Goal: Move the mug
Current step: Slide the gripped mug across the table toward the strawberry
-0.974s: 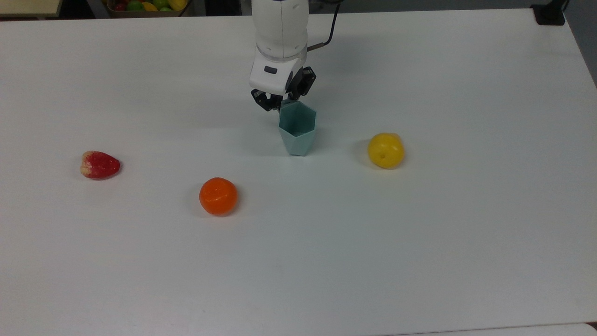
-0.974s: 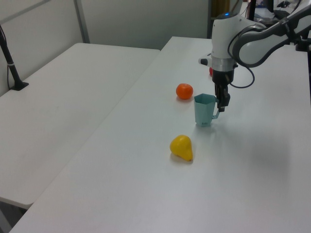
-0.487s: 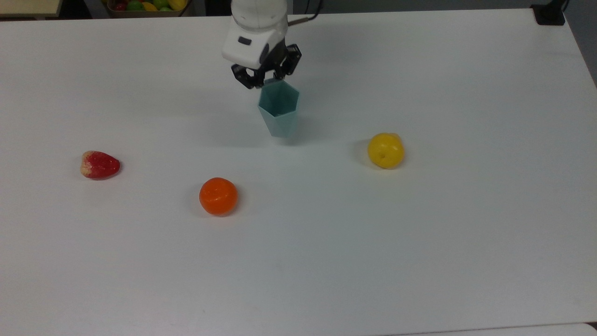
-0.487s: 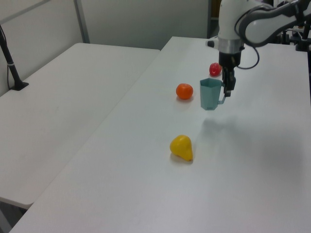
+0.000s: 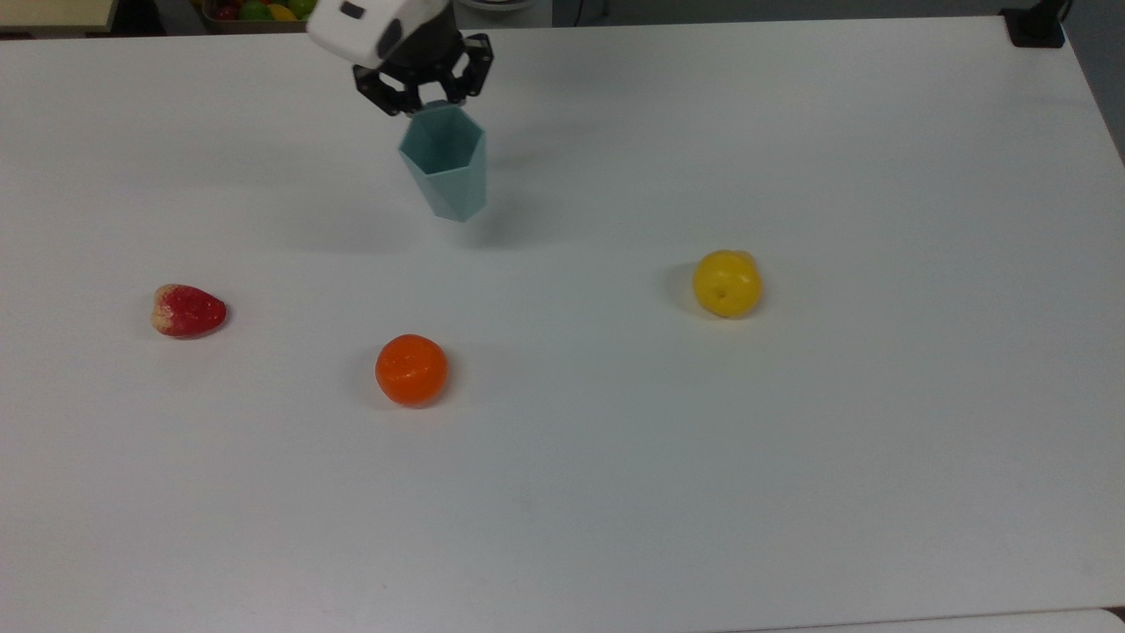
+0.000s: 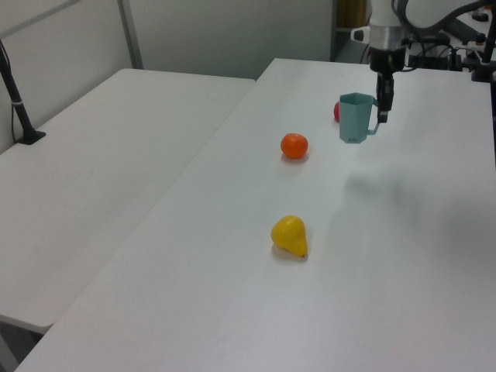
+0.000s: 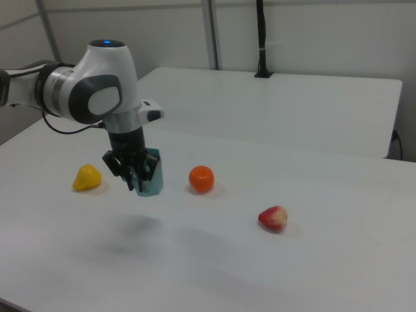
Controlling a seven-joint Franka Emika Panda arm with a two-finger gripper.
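In the top view, the tool was clamped on the mug's handle at its far side, so the mug hung below and toward the camera from it, its long axis near upright, its shadow well apart from it on the white table. The orange lay nearer the camera.

In the left view, the mug hung clear of the table beyond the orange, the tool gripping its right side.

In the right view, the tool held the mug left of the orange, above the surface.
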